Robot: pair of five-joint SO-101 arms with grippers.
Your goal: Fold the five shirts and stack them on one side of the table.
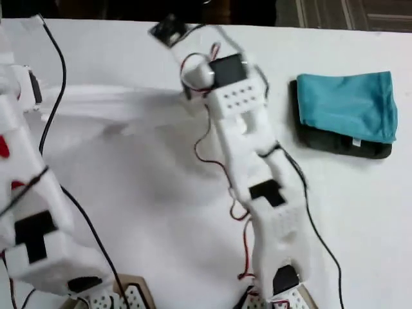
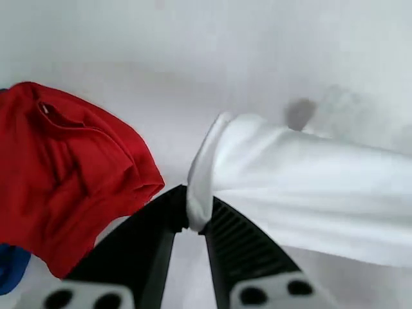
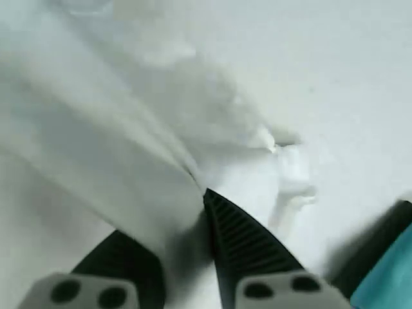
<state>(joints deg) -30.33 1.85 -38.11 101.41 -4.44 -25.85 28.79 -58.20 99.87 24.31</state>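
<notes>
A white shirt [image 1: 116,100] is stretched in a band across the far part of the table between the two arms. My left gripper [image 2: 193,225] is shut on one bunched edge of the white shirt [image 2: 309,193]; in the high view it sits at the far left [image 1: 31,90]. My right gripper [image 3: 201,193] is shut on a fold of the white shirt [image 3: 116,141] and sits near the table's far middle [image 1: 191,90]. A folded teal shirt [image 1: 347,103] lies on a folded dark shirt [image 1: 341,147] at the right.
A crumpled red shirt [image 2: 64,174] lies beside the left gripper, with a bit of blue cloth [image 2: 9,270] under it. Red cloth [image 1: 3,147] peeks out at the table's left edge. Black and red cables [image 1: 222,170] trail along both arms.
</notes>
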